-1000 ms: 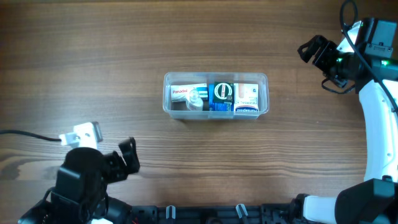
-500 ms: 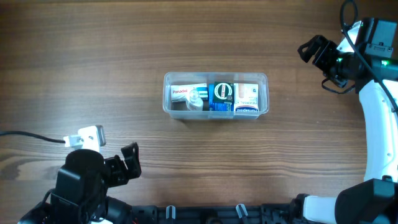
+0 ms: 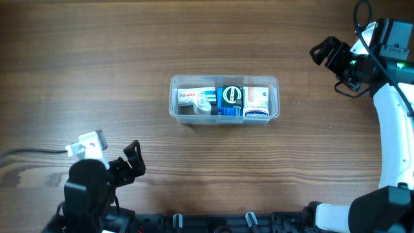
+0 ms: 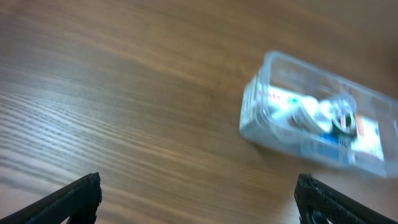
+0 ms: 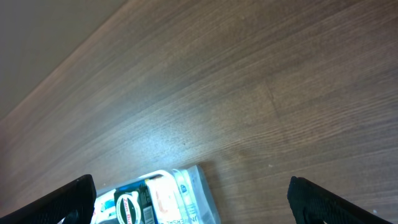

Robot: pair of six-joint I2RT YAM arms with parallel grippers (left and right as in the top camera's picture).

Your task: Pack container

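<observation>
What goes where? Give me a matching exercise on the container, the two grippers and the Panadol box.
1 container
2 left gripper
3 right gripper
4 Panadol box

a far right of the table, open
b middle of the table
c inside the container, left end
d near left, open

Pairs: 1-b, 2-d, 3-a, 4-c

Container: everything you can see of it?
The container is a clear, colourless plastic tub, rectangular with rounded corners and a rim, shallow, no lid on it. It sits flat on the wooden table, near its centre, long side left to right in the overhead view. Inside, side by side: a white box with red Panadol lettering, a dark blue box with a round emblem, a white-and-blue box. A small pale item lies by the first box; unidentifiable. Outside, only the table touches it.
</observation>
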